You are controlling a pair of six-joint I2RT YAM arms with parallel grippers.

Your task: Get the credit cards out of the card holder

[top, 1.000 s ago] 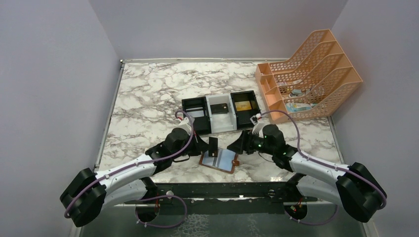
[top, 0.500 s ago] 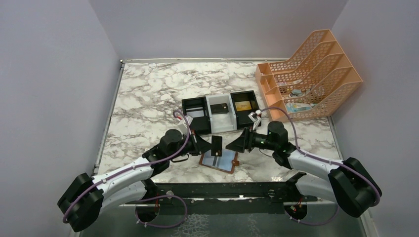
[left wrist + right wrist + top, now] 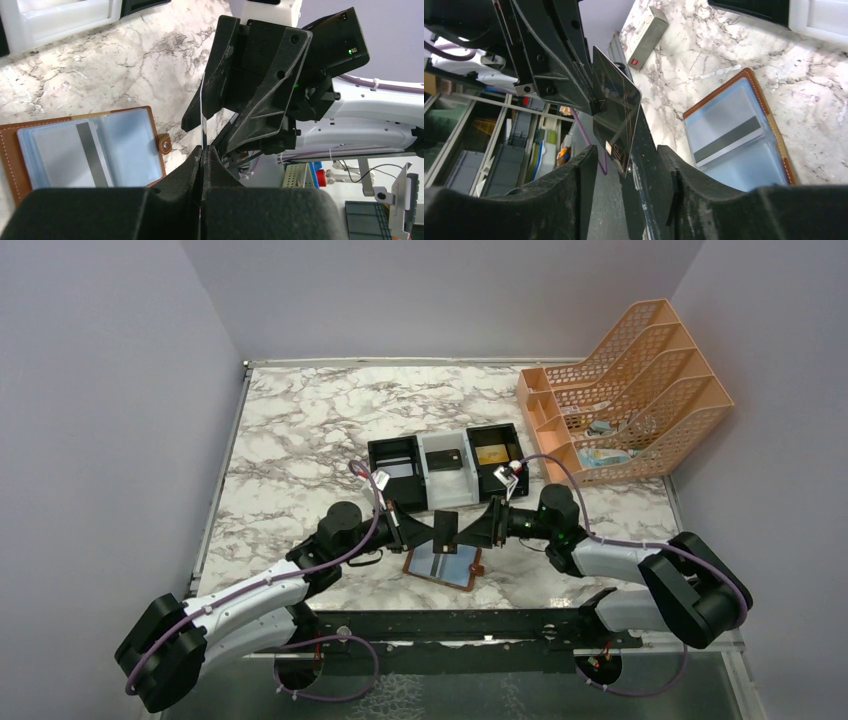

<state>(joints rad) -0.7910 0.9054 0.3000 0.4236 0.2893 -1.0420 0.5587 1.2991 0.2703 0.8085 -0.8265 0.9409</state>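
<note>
Card holder [image 3: 455, 570] lies open; dark card [image 3: 446, 530] upright above it

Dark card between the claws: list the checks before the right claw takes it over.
1. Left claw shut on the thin dark card: ok.
2. Right claw has a jaw on either side of that card: ok.
3. Right claw clamped on it: not ok, the jaws look apart.
4. Flat brown leather card holder lying open: ok.
5. Holder emptied: not ok, a pale grey-striped card sits inside.

Entry, as I view it remotely: one marble-patterned table [image 3: 300, 430], white with grey veining. Plain pale lilac walls [image 3: 440, 290] on left, far and right. Dark metal rail [image 3: 450, 625] along near edge. Light even.
</note>
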